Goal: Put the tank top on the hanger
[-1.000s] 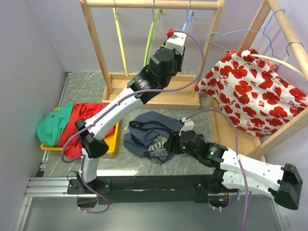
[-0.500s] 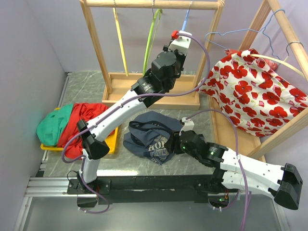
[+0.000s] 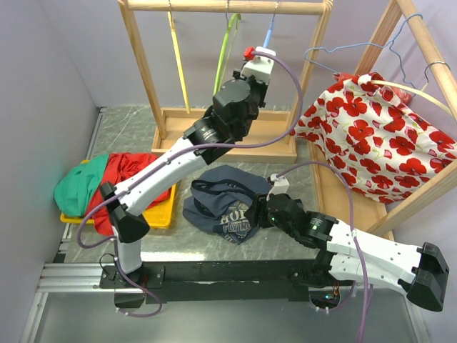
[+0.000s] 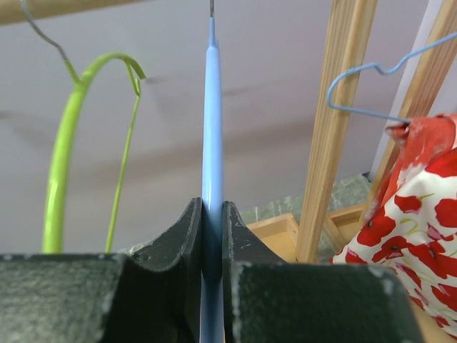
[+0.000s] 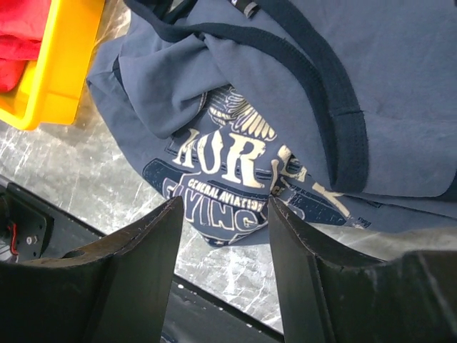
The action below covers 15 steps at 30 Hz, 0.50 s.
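the left gripper [image 4: 212, 218] is clenched on the thin light blue plastic hanger [image 4: 212, 107], which hangs by its hook from the top rail of the wooden rack [image 3: 214, 7], just right of a lime green hanger [image 4: 58, 157]. the dark navy sleeveless tank top with pale printed lettering [image 5: 235, 100] lies crumpled on the grey marbled table [image 3: 121, 128], beside a yellow tray [image 3: 163, 213] of red and green garments. the right gripper [image 5: 223, 214] hovers just over the shirt's print, its jaws released and apart
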Motion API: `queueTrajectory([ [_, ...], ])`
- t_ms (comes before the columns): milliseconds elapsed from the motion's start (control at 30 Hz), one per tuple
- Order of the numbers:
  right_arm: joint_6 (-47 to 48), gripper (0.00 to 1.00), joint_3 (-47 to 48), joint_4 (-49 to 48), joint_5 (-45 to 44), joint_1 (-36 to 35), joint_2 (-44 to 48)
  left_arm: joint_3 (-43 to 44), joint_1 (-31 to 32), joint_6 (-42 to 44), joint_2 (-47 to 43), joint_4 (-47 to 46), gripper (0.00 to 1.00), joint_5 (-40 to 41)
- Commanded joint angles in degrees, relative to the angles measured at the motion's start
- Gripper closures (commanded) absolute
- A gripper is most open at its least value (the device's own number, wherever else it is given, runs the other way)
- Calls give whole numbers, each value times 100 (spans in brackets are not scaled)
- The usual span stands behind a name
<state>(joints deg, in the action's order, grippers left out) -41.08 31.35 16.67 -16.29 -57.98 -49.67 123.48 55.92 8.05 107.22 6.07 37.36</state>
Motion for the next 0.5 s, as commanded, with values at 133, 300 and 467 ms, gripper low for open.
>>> queueTrajectory([
  [133, 74, 39, -24, -94, -418, -12, 221, -315, 77, -199, -887, -528, 99, -361],
  [300, 4, 39, 55, 161, -690, -12, 317, -956, 68, -444, -1343, -563, 99, -677],
  [467, -137, 39, 29, 442, -1033, -12, 633, -1615, 77, -970, -1992, -413, 99, -871],
])
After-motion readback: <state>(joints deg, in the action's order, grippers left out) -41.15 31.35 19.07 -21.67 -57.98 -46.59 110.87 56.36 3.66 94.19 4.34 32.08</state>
